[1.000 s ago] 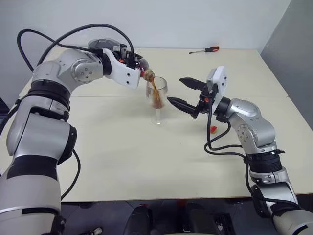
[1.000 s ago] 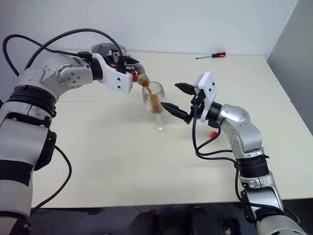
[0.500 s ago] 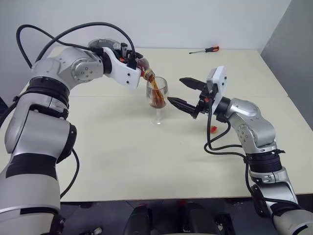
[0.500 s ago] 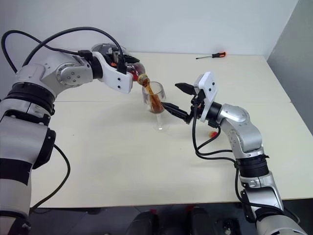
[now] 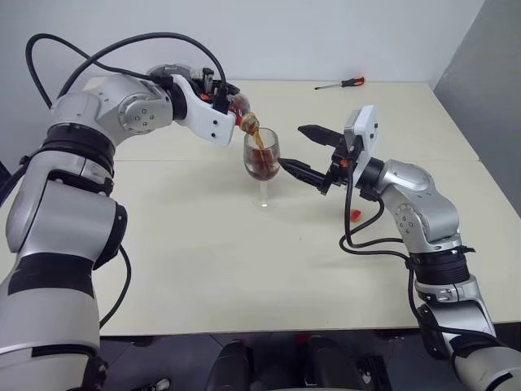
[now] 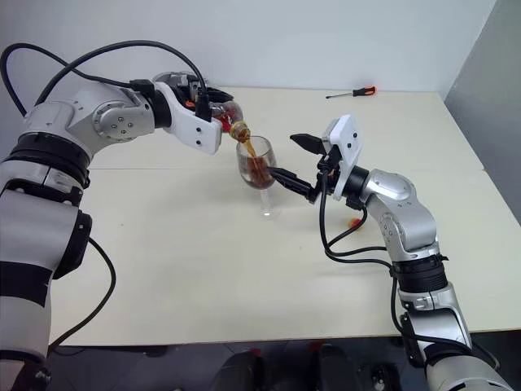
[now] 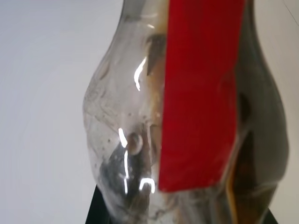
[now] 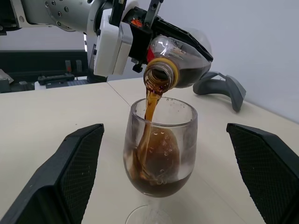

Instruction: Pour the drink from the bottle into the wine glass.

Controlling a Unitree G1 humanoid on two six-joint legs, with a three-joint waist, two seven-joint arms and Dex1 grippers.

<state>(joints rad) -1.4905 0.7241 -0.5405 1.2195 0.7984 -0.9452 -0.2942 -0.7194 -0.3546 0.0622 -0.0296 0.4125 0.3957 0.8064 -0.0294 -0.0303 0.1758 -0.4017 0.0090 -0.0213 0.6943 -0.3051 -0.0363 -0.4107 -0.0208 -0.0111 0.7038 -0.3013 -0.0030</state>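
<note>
My left gripper (image 5: 230, 103) is shut on the bottle (image 8: 180, 63), holding it tipped with its open mouth over the wine glass (image 5: 261, 156). A stream of the dark drink (image 8: 150, 109) runs from the mouth into the bowl, which is roughly a quarter full. The glass stands upright on the table (image 5: 244, 244). The bottle's red label (image 7: 201, 93) and clear belly show close up in the left wrist view. My right gripper (image 5: 305, 151) hangs open just right of the glass, both fingers pointing at the bowl, touching nothing.
A red-handled screwdriver (image 5: 342, 83) lies at the table's far edge. A small red and yellow object (image 5: 356, 215) rests on the table under my right forearm. A grey curved object (image 8: 219, 86) sits beyond the glass in the right wrist view.
The level of drink in the glass has risen. The bottle stays tipped over the rim and both arms keep their places.
</note>
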